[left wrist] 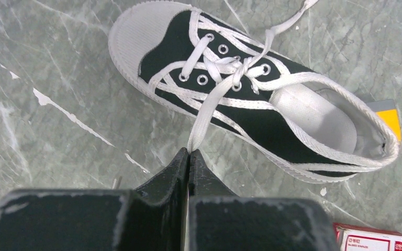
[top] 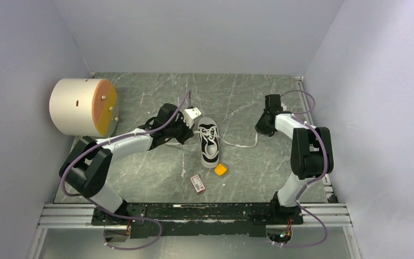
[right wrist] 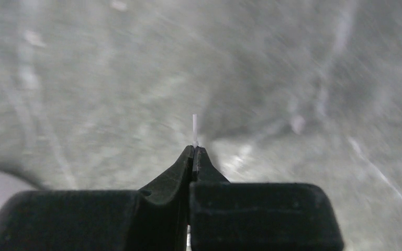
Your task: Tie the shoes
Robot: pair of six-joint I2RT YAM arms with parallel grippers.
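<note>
The black-and-white sneaker lies in the middle of the table, white toe pointing away from the arm bases; it also shows in the left wrist view. My left gripper is just left of the shoe, shut on one white lace that runs taut from the eyelets to my fingertips. My right gripper is to the right of the shoe, shut on the end of the other lace. Only a short white lace tip sticks out past the right gripper.
A small orange block lies by the shoe's heel and shows at the edge of the left wrist view. A red-and-white card lies nearer the bases. A large cream cylinder with an orange face stands at the far left. Walls enclose the table.
</note>
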